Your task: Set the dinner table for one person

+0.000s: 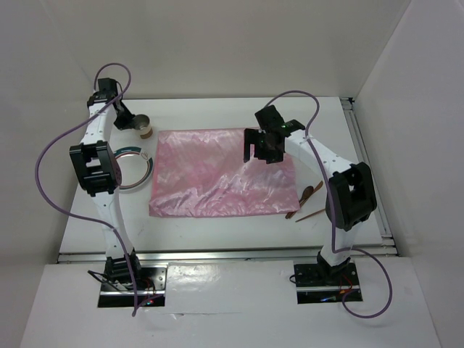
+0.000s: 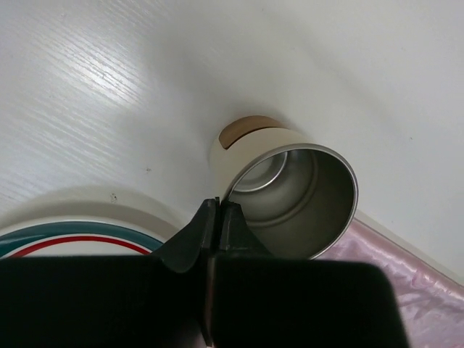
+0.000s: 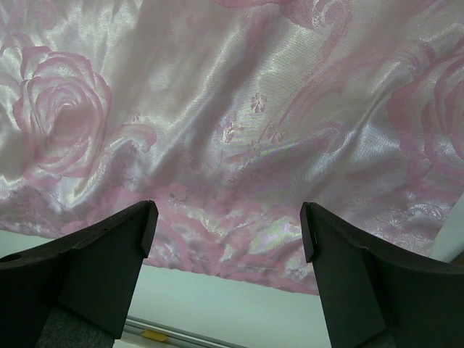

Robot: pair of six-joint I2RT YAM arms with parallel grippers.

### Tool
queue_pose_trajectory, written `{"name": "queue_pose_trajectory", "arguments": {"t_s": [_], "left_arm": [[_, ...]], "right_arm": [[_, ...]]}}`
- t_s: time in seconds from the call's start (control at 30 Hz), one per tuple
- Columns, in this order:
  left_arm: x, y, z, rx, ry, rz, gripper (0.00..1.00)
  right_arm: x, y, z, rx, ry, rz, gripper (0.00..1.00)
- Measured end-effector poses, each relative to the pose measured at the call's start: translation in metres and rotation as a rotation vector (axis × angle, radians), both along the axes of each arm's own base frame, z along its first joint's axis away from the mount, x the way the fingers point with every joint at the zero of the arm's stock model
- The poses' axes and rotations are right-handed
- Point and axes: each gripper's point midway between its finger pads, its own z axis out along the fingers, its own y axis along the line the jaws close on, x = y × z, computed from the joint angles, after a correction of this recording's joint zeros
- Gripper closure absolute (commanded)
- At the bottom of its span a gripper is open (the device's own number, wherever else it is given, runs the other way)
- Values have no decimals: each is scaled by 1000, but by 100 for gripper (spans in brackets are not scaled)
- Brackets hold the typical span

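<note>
Plain white walls (image 1: 217, 43) on three sides, soft even light, faint shadows

The left arm (image 1: 110, 214) and right arm (image 1: 319, 154) are slim white links joined by blocky black housings. A purple cable (image 1: 40, 181) trails along each (from base up to wrist). Black base plates (image 1: 156, 283) carry red and orange wiring. The left gripper (image 2: 220, 206) and right gripper (image 3: 228, 225) have matte black, wedge-shaped fingers.

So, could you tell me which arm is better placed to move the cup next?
Left. The left claw grips the cup by its rim; the right claw hangs open over the pink cloth, well away.
</note>
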Motion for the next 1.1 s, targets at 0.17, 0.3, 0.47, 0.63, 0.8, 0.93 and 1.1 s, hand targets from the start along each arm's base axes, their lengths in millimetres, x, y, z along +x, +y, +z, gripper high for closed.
{"name": "queue_pose_trajectory", "arguments": {"t_s": [0.17,0.3,0.47,0.63,0.8,0.93,1.1], "left_arm": [[1,0,1,-12,-6,-6,100],[1,-1,1,-20,-9,-10,100],[-1,-7,10,-36,-23,-44,100],[-21,-25,50,-44,-66,-110,100],[-38,-79,119,-3,-170,-234,100],[-46,-175,140,-4,-213,-434,100],[-58,-310,128,-76,-187,-672,100]], "right_arm": [[0,0,0,0,0,-3,7],[1,-1,0,-2,-1,-6,7],[2,-5,0,-8,-2,-16,7],[3,-8,5,-4,-17,-33,7],[-3,-22,21,23,-45,-79,7],[0,-37,35,47,-78,-133,7],[-11,-57,39,49,-91,-202,7]]}}
